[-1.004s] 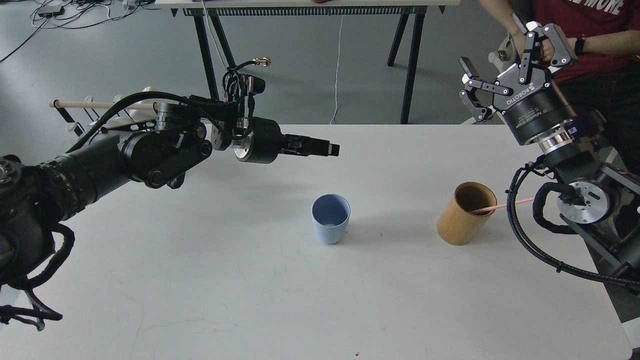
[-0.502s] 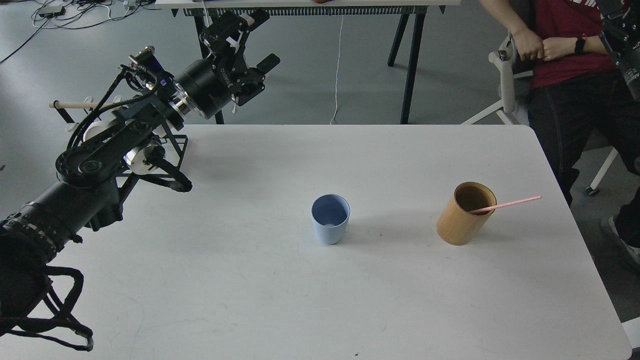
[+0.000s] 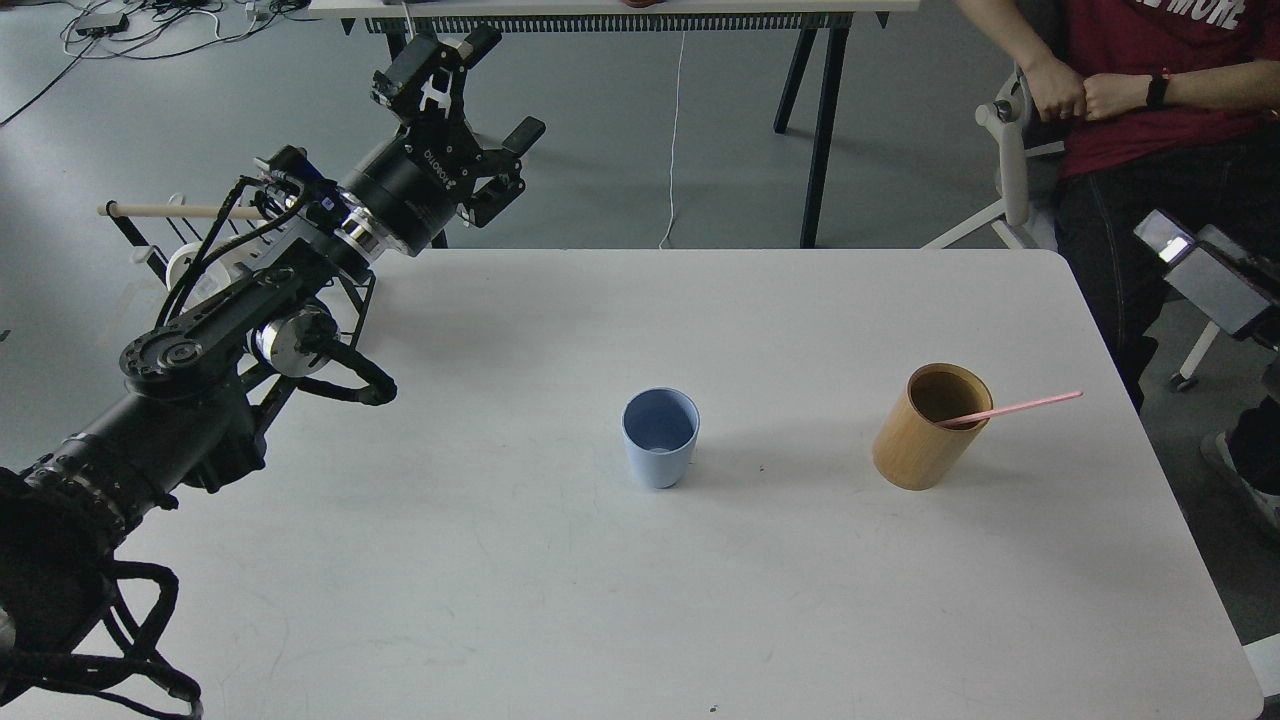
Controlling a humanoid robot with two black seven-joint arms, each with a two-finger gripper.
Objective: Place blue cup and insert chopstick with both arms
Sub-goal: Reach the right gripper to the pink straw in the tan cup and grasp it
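Left gripper [image 3: 478, 88] raised past table's far-left corner, fingers spread and empty, right gripper raised past table's right edge

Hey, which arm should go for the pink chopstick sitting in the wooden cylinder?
Probably the right. The chopstick leans out of the wooden cylinder toward the table's right edge, on the right arm's side, where that gripper is raised past the edge. The left gripper, open and empty, is raised beyond the far-left corner, farther away.

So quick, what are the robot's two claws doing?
Left gripper: open, holding nothing.
Right gripper: raised past the table's right edge.
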